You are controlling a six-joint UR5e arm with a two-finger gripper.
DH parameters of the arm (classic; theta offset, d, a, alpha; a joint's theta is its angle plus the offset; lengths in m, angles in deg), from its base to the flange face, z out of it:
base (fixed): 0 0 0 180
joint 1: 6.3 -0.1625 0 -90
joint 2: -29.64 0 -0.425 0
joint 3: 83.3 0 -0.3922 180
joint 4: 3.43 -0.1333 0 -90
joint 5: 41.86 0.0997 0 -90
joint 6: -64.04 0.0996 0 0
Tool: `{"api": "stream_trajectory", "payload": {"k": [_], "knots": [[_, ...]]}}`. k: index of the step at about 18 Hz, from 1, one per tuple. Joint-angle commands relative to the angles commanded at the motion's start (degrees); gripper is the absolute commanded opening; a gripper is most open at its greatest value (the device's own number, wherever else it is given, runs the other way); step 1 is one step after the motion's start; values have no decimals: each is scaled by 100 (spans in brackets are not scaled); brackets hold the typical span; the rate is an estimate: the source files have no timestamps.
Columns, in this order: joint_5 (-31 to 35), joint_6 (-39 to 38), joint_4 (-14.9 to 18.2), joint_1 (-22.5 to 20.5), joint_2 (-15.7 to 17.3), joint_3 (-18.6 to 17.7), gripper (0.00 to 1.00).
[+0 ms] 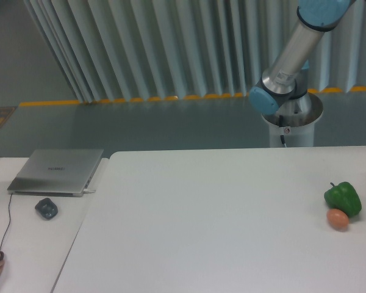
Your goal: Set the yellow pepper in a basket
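From the fixed camera, the arm (293,55) rose out of frame at upper right, so the end effector was out of sight and its state could not be told. No yellow pepper or basket showed. On the tabletop (219,220) the green pepper (343,198) touched a small orange ball (337,219) at right; their direction from the end effector could not be judged.

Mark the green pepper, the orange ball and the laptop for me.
green pepper (343,198), fixed camera, middle of its body
orange ball (337,219), fixed camera, its centre
laptop (58,170), fixed camera, middle of the closed lid
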Motion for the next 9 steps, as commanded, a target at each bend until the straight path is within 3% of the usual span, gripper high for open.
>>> {"api": "stream_trajectory", "payload": {"k": [3, 6, 9], "knots": [[9, -1221, 17, 210, 184, -132, 100], [236, -2356, 70, 640, 649, -474, 100], [1070, -2429, 254, 1088, 914, -598, 100]]}}
